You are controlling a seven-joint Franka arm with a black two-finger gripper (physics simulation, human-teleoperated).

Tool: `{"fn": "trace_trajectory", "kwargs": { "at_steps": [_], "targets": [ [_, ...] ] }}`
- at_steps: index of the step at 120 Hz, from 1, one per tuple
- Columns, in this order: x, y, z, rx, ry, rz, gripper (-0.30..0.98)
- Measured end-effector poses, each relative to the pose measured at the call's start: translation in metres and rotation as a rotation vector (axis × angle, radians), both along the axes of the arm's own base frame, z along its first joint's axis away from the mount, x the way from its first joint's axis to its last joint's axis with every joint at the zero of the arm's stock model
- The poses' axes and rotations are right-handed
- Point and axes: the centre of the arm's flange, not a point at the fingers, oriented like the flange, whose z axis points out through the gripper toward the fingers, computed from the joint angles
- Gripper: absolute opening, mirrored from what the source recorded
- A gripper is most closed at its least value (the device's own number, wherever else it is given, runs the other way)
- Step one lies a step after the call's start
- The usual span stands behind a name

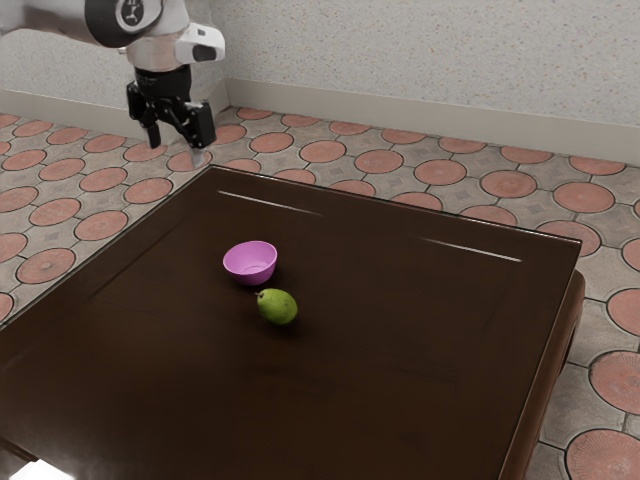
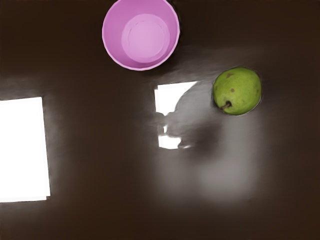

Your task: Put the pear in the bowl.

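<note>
Rounded green waxy-skinned pear point(image 1: 280, 308) on rectangular dark wooden bench point(image 1: 400, 370), past round pink plastic-looking bowl point(image 1: 250, 264) from far corner point(image 1: 212, 172). Black rigid jaws parted, empty. Pear likely light, firm, bruisable — pinch gently at widest.

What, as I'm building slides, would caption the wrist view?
Pink bowl and green pear, apart on a dark, glossy table.

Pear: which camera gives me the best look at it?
The wrist view: it looks down on the pear from nearer, showing its stem and brown spots clearly. The exterior view shows it from farther off, resting on the table beside the bowl, stem also visible.
</note>
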Motion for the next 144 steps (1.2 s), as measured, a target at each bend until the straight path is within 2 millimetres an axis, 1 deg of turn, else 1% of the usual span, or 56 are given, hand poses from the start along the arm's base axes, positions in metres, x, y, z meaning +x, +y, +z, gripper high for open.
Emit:
{"fn": "trace_trajectory", "kwargs": {
  "at_steps": [8,12,14,25,32,36,42,46,55,61,67,73,78,87,95,113,122,134,144],
  "targets": [
    [0.002,-0.003,-0.01,-0.001,0.003,-0.011,0.69],
    [0.002,-0.005,-0.021,-0.001,0.018,-0.015,0.69],
    [0.002,-0.005,-0.029,-0.001,0.032,-0.017,0.69],
    [-0.005,-0.007,-0.091,-0.007,0.128,-0.027,0.69],
    [-0.01,-0.009,-0.123,-0.021,0.167,-0.029,0.69],
    [-0.013,-0.011,-0.136,-0.042,0.182,-0.027,0.69],
    [-0.012,-0.018,-0.15,-0.073,0.191,-0.026,0.69],
    [-0.009,-0.025,-0.161,-0.09,0.2,-0.03,0.69],
    [0.001,-0.046,-0.192,-0.126,0.217,-0.043,0.69],
    [0.01,-0.054,-0.216,-0.15,0.223,-0.046,0.69],
    [0.018,-0.056,-0.242,-0.174,0.225,-0.044,0.69],
    [0.027,-0.05,-0.266,-0.2,0.221,-0.033,0.69],
    [0.034,-0.046,-0.282,-0.215,0.21,-0.031,0.69],
    [0.053,-0.044,-0.294,-0.226,0.165,-0.048,0.69],
    [0.063,-0.041,-0.303,-0.229,0.14,-0.064,0.69],
    [0.076,-0.036,-0.332,-0.236,0.119,-0.098,0.69],
    [0.083,-0.035,-0.339,-0.239,0.102,-0.118,0.69],
    [0.086,-0.035,-0.349,-0.244,0.098,-0.139,0.68],
    [0.087,-0.035,-0.356,-0.251,0.097,-0.153,0.64]
  ]
}}
